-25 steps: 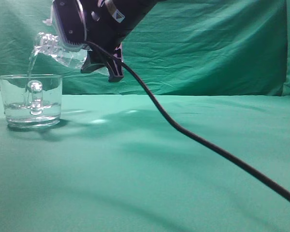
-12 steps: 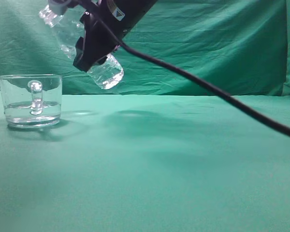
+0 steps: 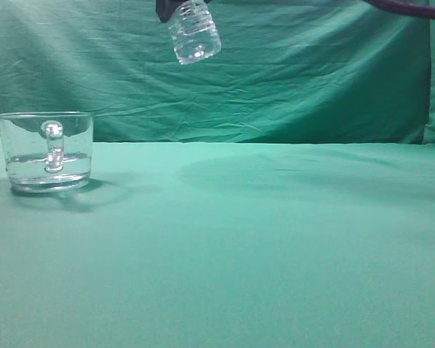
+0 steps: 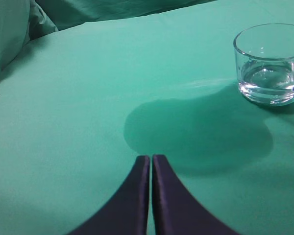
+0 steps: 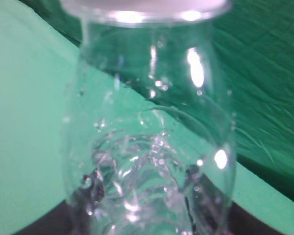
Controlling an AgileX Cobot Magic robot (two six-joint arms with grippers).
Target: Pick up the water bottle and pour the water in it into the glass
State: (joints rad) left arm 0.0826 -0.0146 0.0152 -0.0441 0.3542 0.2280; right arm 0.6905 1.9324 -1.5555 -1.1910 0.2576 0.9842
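Clear plastic water bottle (image 3: 194, 32): held high at the top edge of the exterior view, well right of and above the glass (image 3: 46, 151), base lowermost, only its lower part in frame. The right gripper itself is barely visible, just a dark sliver beside the bottle at the frame's top edge and dark shapes behind the bottle's base in the right wrist view; it evidently clamps the bottle, which hangs in mid-air.

Risks, as judged:
- Bottle walls are thin, ribbed and crinkled; a slack grip could let it slip and drop onto the green cloth (image 3: 275, 246), or onto the glass if carried back left.
- Droplets cling inside the bottle (image 5: 147, 147); tilting it during travel could shed drips onto the cloth.
- A low set-down path near the glass could knock it and spill its contents.

Glass: short, wide, clear mug with a rounded handle, upright on the cloth at far left, holding water (image 4: 267, 78) to roughly a third of its height. Pouring appears largely complete.

Left gripper (image 4: 151, 161): dark fingers pressed together, empty, low over bare cloth, well apart from the glass (image 4: 269, 63).
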